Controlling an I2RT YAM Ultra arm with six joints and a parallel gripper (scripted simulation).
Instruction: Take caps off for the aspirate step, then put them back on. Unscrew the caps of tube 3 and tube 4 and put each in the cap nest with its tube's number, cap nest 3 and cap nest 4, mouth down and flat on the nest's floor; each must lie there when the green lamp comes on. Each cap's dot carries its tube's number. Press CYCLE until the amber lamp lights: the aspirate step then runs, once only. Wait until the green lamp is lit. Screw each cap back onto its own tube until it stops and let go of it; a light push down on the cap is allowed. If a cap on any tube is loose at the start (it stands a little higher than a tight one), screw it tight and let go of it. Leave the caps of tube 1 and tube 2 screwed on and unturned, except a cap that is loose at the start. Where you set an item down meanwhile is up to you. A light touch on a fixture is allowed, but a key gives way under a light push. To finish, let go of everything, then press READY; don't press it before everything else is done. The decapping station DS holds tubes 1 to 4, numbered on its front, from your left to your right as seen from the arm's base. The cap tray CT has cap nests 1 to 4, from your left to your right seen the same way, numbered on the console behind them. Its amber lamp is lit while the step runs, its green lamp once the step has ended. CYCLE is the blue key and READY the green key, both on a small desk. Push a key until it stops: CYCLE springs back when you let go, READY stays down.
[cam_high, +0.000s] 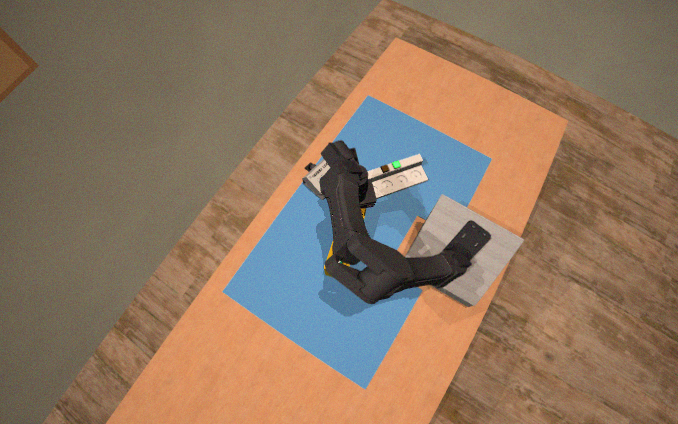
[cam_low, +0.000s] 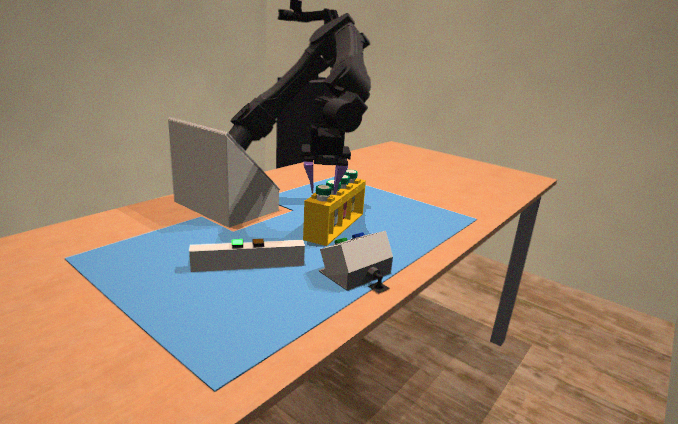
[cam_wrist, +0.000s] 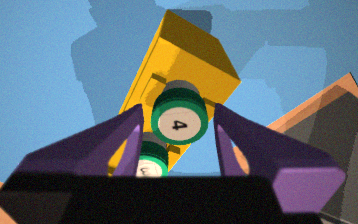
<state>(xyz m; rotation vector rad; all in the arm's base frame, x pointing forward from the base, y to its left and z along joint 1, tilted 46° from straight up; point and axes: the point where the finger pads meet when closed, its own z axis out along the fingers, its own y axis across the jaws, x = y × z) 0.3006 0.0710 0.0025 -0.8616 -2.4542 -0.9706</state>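
Observation:
The yellow decapping station (cam_wrist: 185, 75) stands on the blue mat; it also shows in the exterior view (cam_low: 334, 212). Cap 4 (cam_wrist: 179, 123), green with a pale dot marked 4, sits on its tube at the end of the station. Cap 3 (cam_wrist: 151, 167) sits on the neighbouring tube, half hidden by my left finger. My gripper (cam_wrist: 178, 111) is open and straddles cap 4, with a gap on each side of the cap. In the exterior view the purple fingers (cam_low: 324, 179) hang just above and around the nearest cap (cam_low: 324, 190).
The cap tray console (cam_low: 246, 254) has its green lamp (cam_low: 237, 242) lit and its amber lamp (cam_low: 258, 242) dark. The nests visible from above (cam_high: 400, 180) look empty. The key desk (cam_low: 356, 259) carries the green key (cam_low: 341, 240) and blue key (cam_low: 357, 235). A grey wedge (cam_low: 215, 172) holds the arm.

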